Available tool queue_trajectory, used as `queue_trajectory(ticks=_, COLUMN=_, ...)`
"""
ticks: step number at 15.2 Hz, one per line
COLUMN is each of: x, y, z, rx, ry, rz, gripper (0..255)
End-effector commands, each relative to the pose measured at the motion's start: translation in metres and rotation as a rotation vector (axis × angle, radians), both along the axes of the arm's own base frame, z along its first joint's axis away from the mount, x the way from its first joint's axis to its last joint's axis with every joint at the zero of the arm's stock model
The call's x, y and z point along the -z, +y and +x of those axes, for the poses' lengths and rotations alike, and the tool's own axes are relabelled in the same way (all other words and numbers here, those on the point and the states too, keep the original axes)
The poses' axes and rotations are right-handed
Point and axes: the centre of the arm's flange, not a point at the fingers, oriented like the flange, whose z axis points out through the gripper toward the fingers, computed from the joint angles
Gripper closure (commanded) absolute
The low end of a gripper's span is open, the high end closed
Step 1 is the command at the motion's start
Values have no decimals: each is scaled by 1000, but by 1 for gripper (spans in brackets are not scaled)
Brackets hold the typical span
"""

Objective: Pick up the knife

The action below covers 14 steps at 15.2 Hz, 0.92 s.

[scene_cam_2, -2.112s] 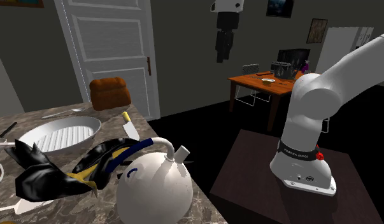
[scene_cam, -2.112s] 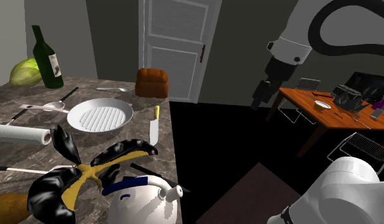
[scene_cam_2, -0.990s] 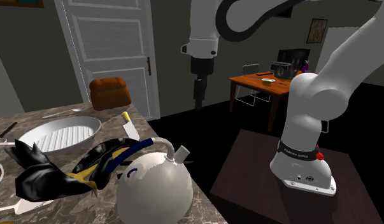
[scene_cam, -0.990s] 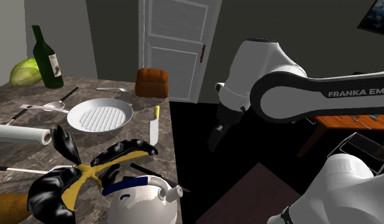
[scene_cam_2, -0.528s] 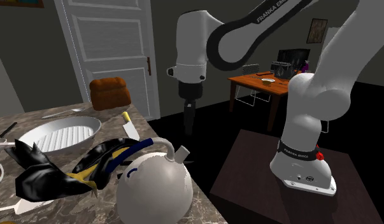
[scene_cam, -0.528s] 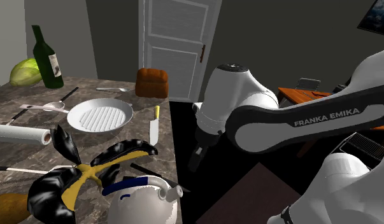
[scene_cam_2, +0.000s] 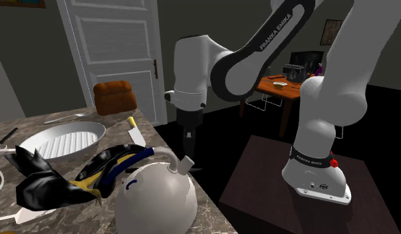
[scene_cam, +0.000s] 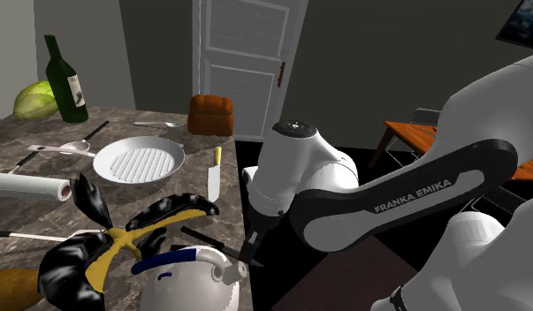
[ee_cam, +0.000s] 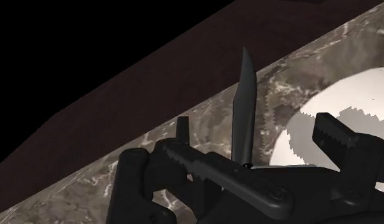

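The gripper (scene_cam_2: 187,150) hangs low at the near edge of the marble counter (scene_cam: 123,124), pointing down. Its black fingers (ee_cam: 203,168) stand apart with nothing clasped, so it is wide open. Straight beyond them in the wrist view lies the dark knife (ee_cam: 244,108), slim and flat on the marble close to the counter's edge. Its pointed tip faces away from the gripper and its other end slips behind one finger; whether that finger touches it, I cannot tell. Right beside the knife swells the white kettle (scene_cam: 180,287). In the shoulder view the knife is a thin dark line at about 1 o'clock from the kettle's body. The gripper's tips sit at 3 o'clock from the spout (scene_cam_2: 184,165), just beside it, and contact there is too close to call. At 12 o'clock from the dark knife, a yellow-handled knife (scene_cam: 214,174) lies apart, at 3 o'clock from the white ridged dish (scene_cam: 139,160). From that dish, the bread loaf (scene_cam: 210,114) is at 2 o'clock, the spoon (scene_cam: 74,147) at 9, the paper towel roll (scene_cam: 26,185) at 8 and the green bottle (scene_cam: 65,79) at 10. A cabbage (scene_cam: 33,100) sits just beside the bottle. A black-and-yellow banana peel (scene_cam: 123,234) sprawls at 11 o'clock from the kettle. The white arm (scene_cam: 308,177), lettered FRANKA EMIKA, arcs over from the dark brown stand (scene_cam_2: 259,179). A shut white door (scene_cam: 247,62) stands at 12 o'clock from the loaf, and an orange table (scene_cam: 413,134) shows at 3 o'clock past the arm.
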Motion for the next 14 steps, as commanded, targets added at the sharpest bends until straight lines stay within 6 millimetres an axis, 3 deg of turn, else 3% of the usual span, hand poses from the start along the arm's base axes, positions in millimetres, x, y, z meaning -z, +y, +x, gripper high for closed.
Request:
queue_trajectory(ticks=1, x=21, y=4, z=-7, rx=-14, ry=23, rz=-12, gripper=0)
queue_trajectory(ticks=5, x=45, y=4, z=-7, rx=-14, ry=23, rz=-12, gripper=0)
queue_trajectory(ticks=7, x=45, y=4, z=-7, rx=-14, ry=23, rz=-12, gripper=0)
queue_trajectory(ticks=8, x=45, y=4, z=-7, rx=-14, ry=23, rz=-12, gripper=255)
queue_trajectory(ticks=14, x=45, y=4, z=-7, rx=-14, ry=23, rz=-12, gripper=255)
